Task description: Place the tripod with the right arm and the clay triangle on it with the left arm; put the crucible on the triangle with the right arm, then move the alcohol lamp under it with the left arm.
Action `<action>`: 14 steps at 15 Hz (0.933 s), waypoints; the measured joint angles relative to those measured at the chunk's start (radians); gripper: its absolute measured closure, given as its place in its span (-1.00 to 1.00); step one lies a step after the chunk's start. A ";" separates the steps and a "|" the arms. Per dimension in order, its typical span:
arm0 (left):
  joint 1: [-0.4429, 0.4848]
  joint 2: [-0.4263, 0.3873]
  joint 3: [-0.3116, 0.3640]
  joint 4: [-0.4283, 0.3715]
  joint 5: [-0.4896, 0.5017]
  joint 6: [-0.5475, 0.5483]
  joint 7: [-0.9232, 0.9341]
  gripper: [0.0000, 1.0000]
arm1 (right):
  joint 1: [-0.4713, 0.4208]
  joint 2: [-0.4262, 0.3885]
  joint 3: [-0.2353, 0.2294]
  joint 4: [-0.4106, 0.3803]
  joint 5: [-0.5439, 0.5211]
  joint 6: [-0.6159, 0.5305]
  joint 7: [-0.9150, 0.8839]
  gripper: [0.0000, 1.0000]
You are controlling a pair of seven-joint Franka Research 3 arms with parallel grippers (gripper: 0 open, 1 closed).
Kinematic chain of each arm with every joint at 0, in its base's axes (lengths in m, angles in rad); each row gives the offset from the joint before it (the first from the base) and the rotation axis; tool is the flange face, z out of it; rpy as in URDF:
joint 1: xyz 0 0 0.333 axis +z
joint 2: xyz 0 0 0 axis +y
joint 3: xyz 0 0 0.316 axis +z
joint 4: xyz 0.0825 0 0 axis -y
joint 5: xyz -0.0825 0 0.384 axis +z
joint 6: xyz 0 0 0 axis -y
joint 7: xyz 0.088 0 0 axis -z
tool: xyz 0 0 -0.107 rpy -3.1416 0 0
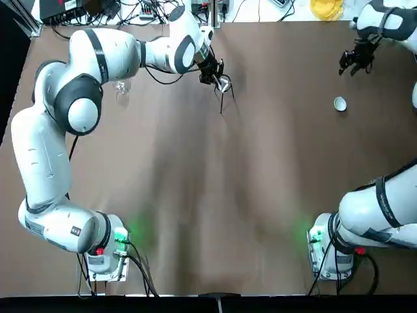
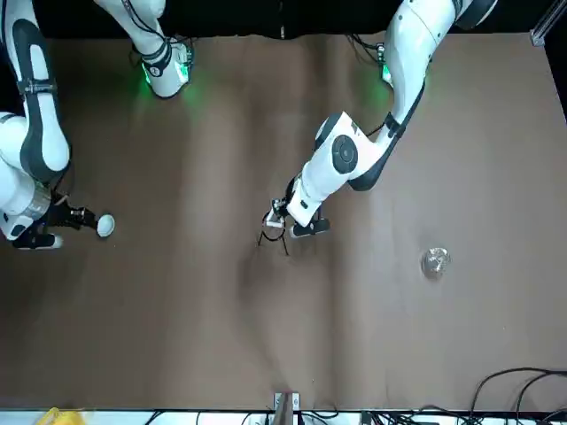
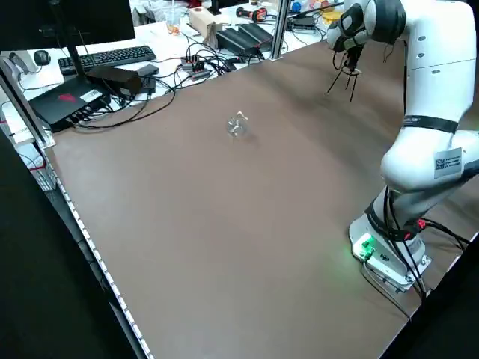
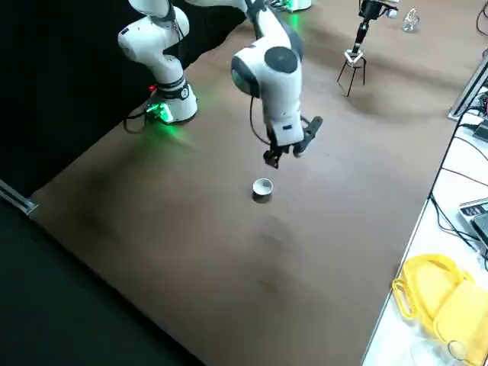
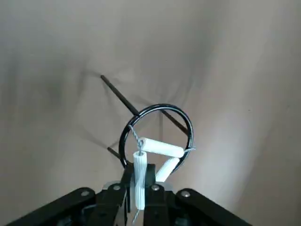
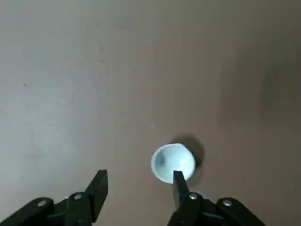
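Crucible (image 6: 172, 162) upright on the brown table (image 6: 94, 94)

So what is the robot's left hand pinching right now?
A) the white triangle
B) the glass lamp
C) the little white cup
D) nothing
A: the left gripper has its jaws closed on one white side of the clay triangle, at the tripod's ring.

Two arms showing, left (image 1: 85, 117) and right (image 1: 384, 208). One tripod (image 5: 188, 127) standing, three legs splaying. One clay triangle (image 5: 162, 147), three white tubes forming it. One crucible (image 6: 173, 162), one alcohol lamp (image 3: 237, 126) sitting.
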 joint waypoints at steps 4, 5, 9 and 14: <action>-0.010 0.011 0.005 0.001 0.009 0.000 0.000 0.65 | -0.060 0.094 0.000 -0.006 0.001 0.089 -0.116 -0.29; -0.012 0.011 0.007 0.002 0.009 0.000 0.000 0.63 | -0.061 0.109 0.001 -0.006 0.001 0.103 -0.119 -0.29; -0.012 0.011 0.010 0.009 0.009 0.001 0.000 0.33 | -0.064 0.149 0.002 -0.005 0.001 0.137 -0.125 -0.28; -0.007 0.006 0.014 0.019 0.010 0.003 0.000 -0.04 | -0.108 0.195 0.001 -0.005 0.001 0.150 -0.216 -0.16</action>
